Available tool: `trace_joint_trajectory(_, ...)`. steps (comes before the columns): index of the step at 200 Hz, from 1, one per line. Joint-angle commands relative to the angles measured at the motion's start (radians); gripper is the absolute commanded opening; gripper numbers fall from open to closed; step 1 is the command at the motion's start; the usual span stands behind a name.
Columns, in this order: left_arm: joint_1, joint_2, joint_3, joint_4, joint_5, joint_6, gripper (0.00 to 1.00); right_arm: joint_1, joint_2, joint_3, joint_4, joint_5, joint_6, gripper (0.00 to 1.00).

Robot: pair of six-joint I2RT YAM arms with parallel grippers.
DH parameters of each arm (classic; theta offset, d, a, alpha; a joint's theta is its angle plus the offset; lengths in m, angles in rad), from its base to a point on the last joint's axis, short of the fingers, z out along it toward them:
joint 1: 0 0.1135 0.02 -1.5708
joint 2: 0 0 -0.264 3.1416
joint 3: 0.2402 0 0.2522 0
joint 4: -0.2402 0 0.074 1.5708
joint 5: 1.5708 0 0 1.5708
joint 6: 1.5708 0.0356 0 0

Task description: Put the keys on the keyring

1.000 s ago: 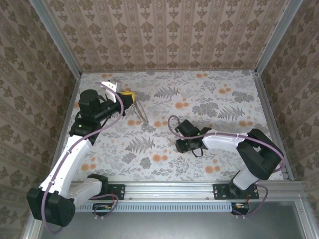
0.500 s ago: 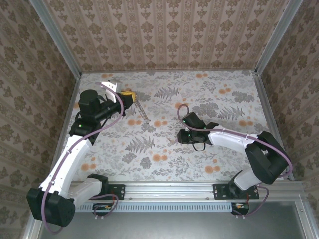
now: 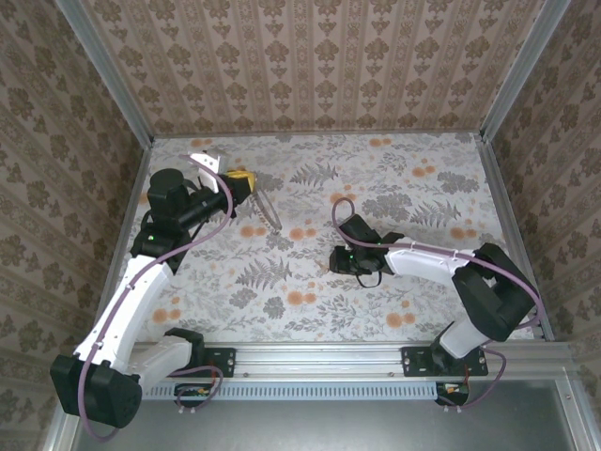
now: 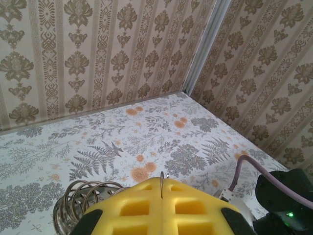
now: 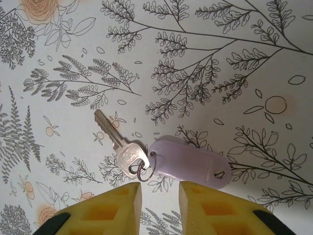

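My left gripper (image 3: 240, 180) (image 4: 161, 196) is shut on the keyring (image 4: 161, 182), a thin dark wire that pokes up between its yellow pads. A coil of silvery metal loops hangs from it over the back left of the table. In the left wrist view the loops bunch to the left of the pads. My right gripper (image 3: 340, 258) (image 5: 159, 208) is open, low over the table's middle. Just ahead of its fingertips lies a single silver key (image 5: 115, 142), joined by a small split ring (image 5: 145, 169) to a lilac tag (image 5: 190, 161).
The table (image 3: 394, 188) has a floral cloth and is walled in by patterned panels and metal posts (image 3: 512, 85). The right arm's purple cable (image 3: 340, 209) loops above its wrist. A white block (image 3: 204, 158) sits behind the left gripper.
The right gripper has shifted a little toward the back of the table and turned, and is still moving. The left arm has stayed where it was, still holding the ring.
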State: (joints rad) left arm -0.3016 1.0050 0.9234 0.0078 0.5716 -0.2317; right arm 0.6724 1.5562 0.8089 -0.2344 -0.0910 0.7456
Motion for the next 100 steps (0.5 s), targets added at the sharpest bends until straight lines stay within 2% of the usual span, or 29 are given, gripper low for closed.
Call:
trace_joint_trajectory(1, -0.006, -0.022, 0.000, 0.067, 0.012, -0.003, 0.00, 0.005, 0.025, 0.040, 0.012, -0.019, 0.024, 0.29)
trace_joint_trajectory(100, -0.005, -0.028, -0.012, 0.076, 0.020, -0.006, 0.00, 0.007, 0.111, 0.066, 0.038, -0.057, 0.038, 0.29)
